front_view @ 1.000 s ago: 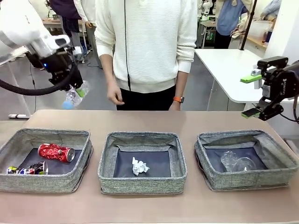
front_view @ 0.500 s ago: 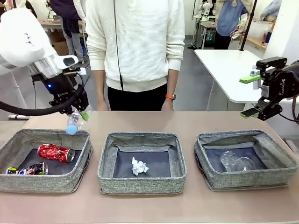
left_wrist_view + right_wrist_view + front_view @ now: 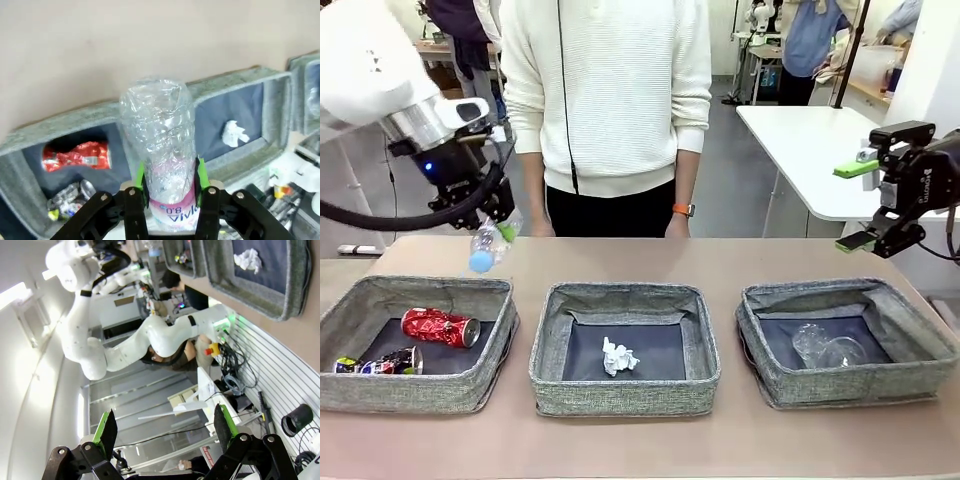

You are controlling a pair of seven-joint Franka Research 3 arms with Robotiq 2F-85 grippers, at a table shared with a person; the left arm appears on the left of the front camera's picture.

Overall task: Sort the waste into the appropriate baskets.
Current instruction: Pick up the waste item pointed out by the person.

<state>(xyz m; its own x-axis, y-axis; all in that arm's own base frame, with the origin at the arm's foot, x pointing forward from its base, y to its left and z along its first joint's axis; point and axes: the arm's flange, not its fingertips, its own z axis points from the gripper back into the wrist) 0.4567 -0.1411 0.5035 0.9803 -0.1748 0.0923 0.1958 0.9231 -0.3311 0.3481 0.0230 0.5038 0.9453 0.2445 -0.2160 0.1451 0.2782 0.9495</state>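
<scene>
Clear plastic bottle with the pink label (image 3: 486, 247) is clamped in the left gripper (image 3: 171, 186), held in the air just behind the left grey fabric basket (image 3: 380, 295), where a crushed red can (image 3: 441, 327) is already lying. Sorting's nearly done, seemingly: the bottle probably needs to be carried over to the right basket (image 3: 920, 375) with the clear plastic cup (image 3: 827, 349). The right gripper (image 3: 861, 205) is held wide open with nothing in it

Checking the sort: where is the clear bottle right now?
In the front view, the clear bottle hangs in the left end effector, above the far rim of the left basket.
</scene>
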